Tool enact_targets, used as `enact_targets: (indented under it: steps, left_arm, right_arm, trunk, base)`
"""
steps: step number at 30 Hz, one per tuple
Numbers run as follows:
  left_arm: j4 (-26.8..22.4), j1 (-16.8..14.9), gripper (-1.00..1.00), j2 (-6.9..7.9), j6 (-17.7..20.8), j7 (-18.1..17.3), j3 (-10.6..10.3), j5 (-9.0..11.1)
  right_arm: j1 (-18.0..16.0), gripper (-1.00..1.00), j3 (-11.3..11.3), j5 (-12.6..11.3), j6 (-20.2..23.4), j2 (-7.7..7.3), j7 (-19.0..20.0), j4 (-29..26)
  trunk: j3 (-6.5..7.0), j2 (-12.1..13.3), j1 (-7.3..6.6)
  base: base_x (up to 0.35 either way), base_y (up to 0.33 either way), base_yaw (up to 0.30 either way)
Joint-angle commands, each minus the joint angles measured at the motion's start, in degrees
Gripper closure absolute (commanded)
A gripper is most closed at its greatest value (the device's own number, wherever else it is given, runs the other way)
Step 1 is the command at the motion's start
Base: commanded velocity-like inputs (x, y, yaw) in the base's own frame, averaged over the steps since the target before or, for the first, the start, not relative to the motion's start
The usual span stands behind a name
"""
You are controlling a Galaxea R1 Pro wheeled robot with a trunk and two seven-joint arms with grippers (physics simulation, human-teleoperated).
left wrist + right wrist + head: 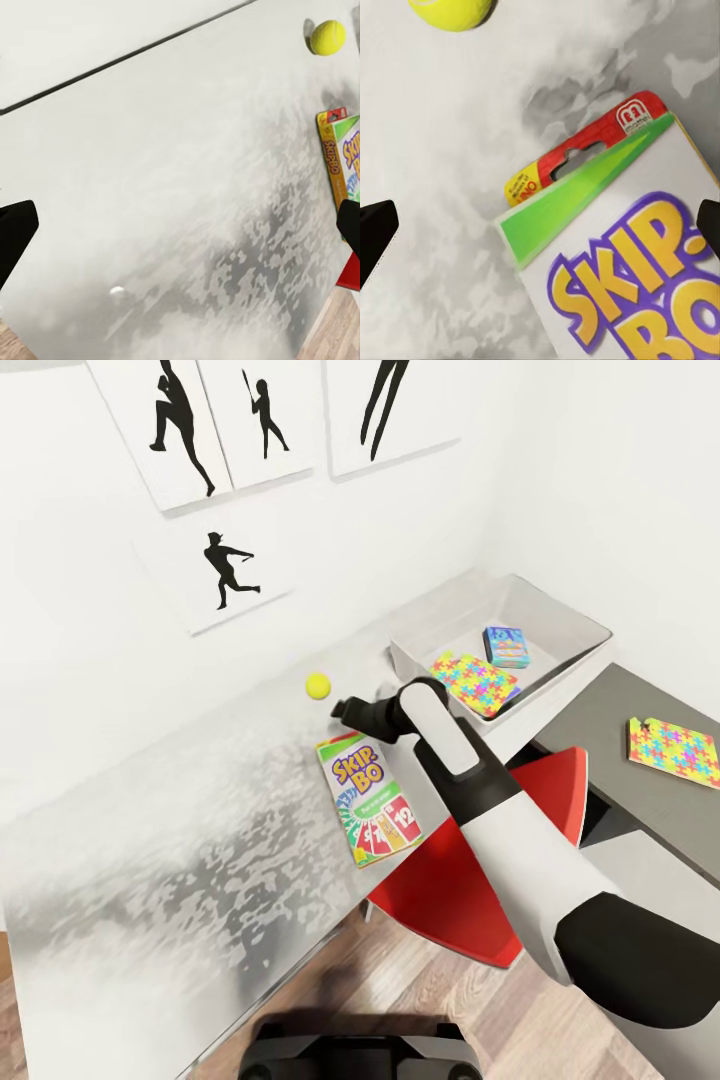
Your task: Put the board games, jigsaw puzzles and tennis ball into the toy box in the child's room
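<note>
Board games: two. Skip-Bo box [373,798] flat on desk [180,840]; small blue box [505,646] inside toy box [590,628].
Jigsaw puzzles: two. One [474,683] in toy box, lying within its rim; other [674,751] on lower dark desk section.
Tennis ball [318,685]: one, on desk beyond Skip-Bo.
Toy box: one.
Red chair [470,890]: one, beside desk.
Wall pictures with black silhouettes: four, lowest one [222,565] a batter.
Robot arm [500,810] over desk: one.

Red chair [455,900] under desk, black silhouette wall prints [225,565], wooden floor [400,990]
</note>
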Motion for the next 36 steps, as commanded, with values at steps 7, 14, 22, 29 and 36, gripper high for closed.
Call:
enact_targets:
  steps: [7, 14, 22, 29, 36]
  left_arm:
    - [0.03, -0.07, -1.00, 0.02, 0.57, -0.29, -0.04, -0.09]
    - [0.03, -0.07, -1.00, 0.00, 0.58, -0.29, -0.03, -0.09]
    - [0.03, -0.07, -1.00, 0.03, 0.41, -0.29, 0.36, -0.09]
    - [0.03, -0.07, -1.00, 0.00, 0.34, -0.29, 0.42, -0.09]
    - [0.03, -0.07, -1.00, -0.01, 0.18, -0.29, 0.37, -0.09]
  right_arm:
    - [0.01, -1.00, -0.62, -0.35, 0.02, 0.00, -0.37, -0.31]
    - [0.02, -1.00, -0.79, -0.37, 0.02, 0.00, -0.36, -0.27]
    - [0.02, -1.00, -0.88, -0.38, 0.00, 0.00, -0.36, -0.46]
    - [0.02, -1.00, -1.38, -0.38, 0.01, 0.00, -0.37, -0.30]
    - [0.02, -1.00, -1.66, -0.38, 0.00, 0.00, -0.37, -0.30]
  trunk:
    - [-0.09, -0.10, 0.03]
    - [-0.09, -0.10, 0.03]
    - [-0.15, -0.10, 0.03]
    - [-0.63, -0.10, 0.03]
    - [-1.05, -0.10, 0.03]
  base:
    - [0.000, 0.000, 0.000]
    - [0.000, 0.000, 0.000]
    - [-0.001, 0.000, 0.000]
    - [-0.149, 0.000, 0.000]
    - [-0.067, 0.000, 0.000]
